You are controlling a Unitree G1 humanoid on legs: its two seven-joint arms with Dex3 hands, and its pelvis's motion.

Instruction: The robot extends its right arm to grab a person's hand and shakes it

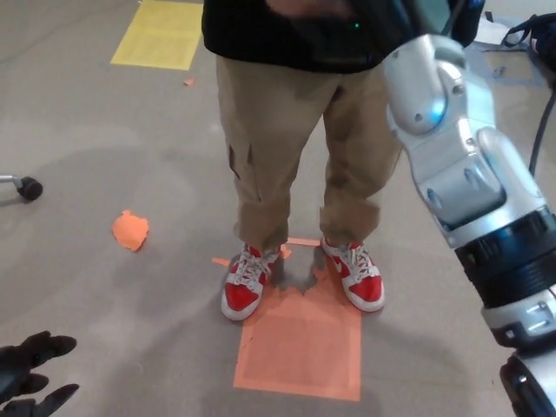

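The right arm (469, 165) reaches upward to the top edge of the picture. Its right robot hand (408, 16) is mostly cut off by the frame there; whether it is clenched on something I cannot tell. Just to the left of it, at the very top edge, only a blurred strip of the person's hand (304, 7) shows, so contact between them is not visible. Below the right robot hand stand the person's legs in tan trousers (287, 139) and red-and-white shoes (245, 282), on an orange floor patch (300, 334). The left robot hand (30, 373) is in the bottom left corner, holding nothing, with its fingers apart.
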